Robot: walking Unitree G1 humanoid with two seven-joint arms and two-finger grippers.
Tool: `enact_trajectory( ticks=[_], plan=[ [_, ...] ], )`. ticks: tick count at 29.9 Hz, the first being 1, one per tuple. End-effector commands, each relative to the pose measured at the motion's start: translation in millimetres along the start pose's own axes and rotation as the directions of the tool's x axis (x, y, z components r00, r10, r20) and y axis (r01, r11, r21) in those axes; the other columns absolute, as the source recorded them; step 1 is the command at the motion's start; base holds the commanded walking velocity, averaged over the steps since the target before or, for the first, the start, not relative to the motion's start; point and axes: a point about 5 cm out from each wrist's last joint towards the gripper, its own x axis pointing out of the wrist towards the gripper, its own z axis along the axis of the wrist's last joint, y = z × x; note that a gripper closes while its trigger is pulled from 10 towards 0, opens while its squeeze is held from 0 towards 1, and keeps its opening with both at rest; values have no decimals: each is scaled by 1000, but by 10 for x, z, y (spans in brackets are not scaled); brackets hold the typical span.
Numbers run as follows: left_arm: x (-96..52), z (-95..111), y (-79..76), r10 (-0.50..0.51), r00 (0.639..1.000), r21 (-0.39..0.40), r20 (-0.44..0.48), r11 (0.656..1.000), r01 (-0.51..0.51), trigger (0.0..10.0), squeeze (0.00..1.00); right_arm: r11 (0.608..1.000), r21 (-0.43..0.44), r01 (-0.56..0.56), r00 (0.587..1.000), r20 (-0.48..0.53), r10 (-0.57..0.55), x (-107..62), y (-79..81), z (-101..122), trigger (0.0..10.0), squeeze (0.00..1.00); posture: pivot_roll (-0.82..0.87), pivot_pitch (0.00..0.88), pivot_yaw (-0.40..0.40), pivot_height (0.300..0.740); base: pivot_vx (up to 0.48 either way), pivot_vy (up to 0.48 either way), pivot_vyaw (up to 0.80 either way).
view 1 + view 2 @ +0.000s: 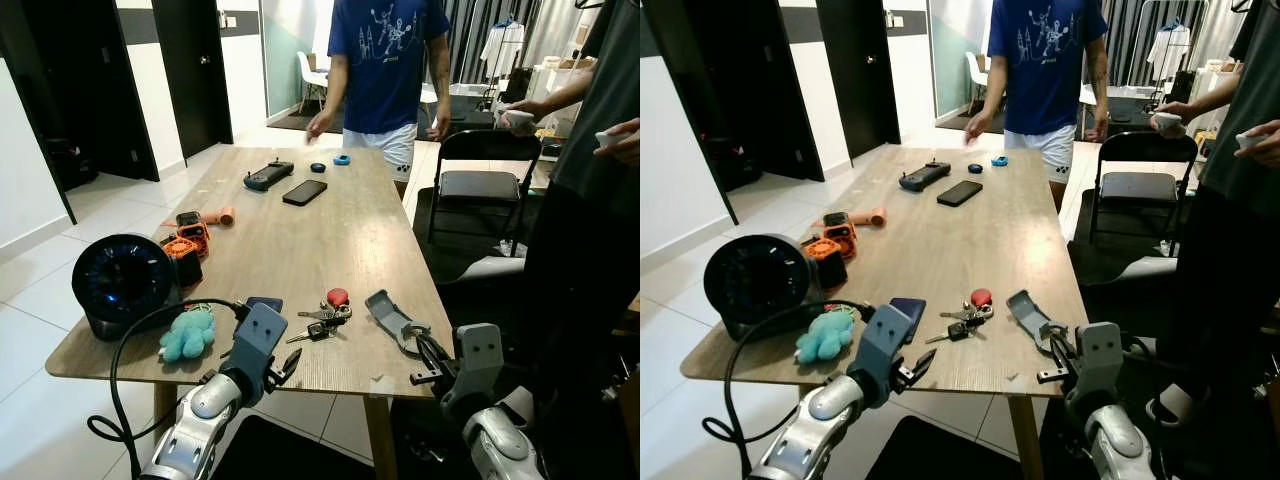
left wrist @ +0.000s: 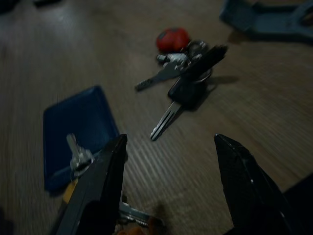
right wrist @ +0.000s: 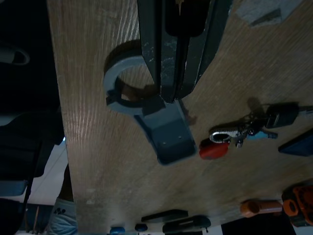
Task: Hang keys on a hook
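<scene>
My left gripper [image 2: 168,147] had its jaws spread wide and held nothing; through my left wrist camera I saw the keys [image 2: 188,73] lying just ahead of the fingers, with a red tag, beside a blue card [image 2: 80,132]. From the head camera the left gripper [image 1: 283,368] stood at the near edge of the wooden surface [image 1: 300,250], close to the keys [image 1: 325,318]. My right gripper [image 3: 176,49] had its jaws pressed together, over the ring of the grey hook [image 3: 146,117]. The head camera showed the hook [image 1: 392,318] lying flat, just right of the keys. A black fan [image 1: 125,280] and a teal plush toy [image 1: 188,335] were at the left.
</scene>
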Motion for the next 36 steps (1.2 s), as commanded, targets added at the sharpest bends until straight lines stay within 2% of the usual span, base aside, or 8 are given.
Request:
enact_trajectory(
  ticks=[1,4,9,11,21,24,30,36],
  plan=[
    [39,12,40,62,998,-8,-8,998,-62,10000,0,1000,13,-5,1000,-20,5,-8,42,-40,10000,0,30,75,17,740,0,0,0],
    [52,27,81,116,993,-16,2,993,-116,10000,0,1000,21,0,1000,-20,1,-13,50,-48,10000,0,23,73,21,740,0,0,0],
    [50,7,104,141,990,-11,-12,990,-142,10000,0,1000,23,-1,1000,-22,2,-14,63,-55,10000,0,21,69,22,740,0,0,0],
    [27,-52,163,190,981,0,-50,982,-190,10000,0,1000,28,-7,1000,-26,8,-16,95,-69,10000,0,21,66,20,740,0,0,0],
    [-39,-222,247,242,957,41,-158,970,-239,10000,0,999,30,-22,999,-35,23,-11,151,-93,10000,0,27,67,17,740,0,0,0],
    [-53,-288,261,271,940,57,-207,962,-265,10000,0,999,33,-24,999,-36,25,2,164,-94,10000,0,27,68,21,740,0,0,0],
    [-64,-340,264,269,931,59,-248,963,-262,10000,0,999,35,-23,999,-37,25,2,170,-95,10000,0,27,69,21,740,0,0,0],
    [-82,-378,260,235,927,24,-291,971,-238,10000,0,999,38,-20,999,-42,21,-6,165,-106,10000,0,32,70,21,740,0,0,0]
  ],
)
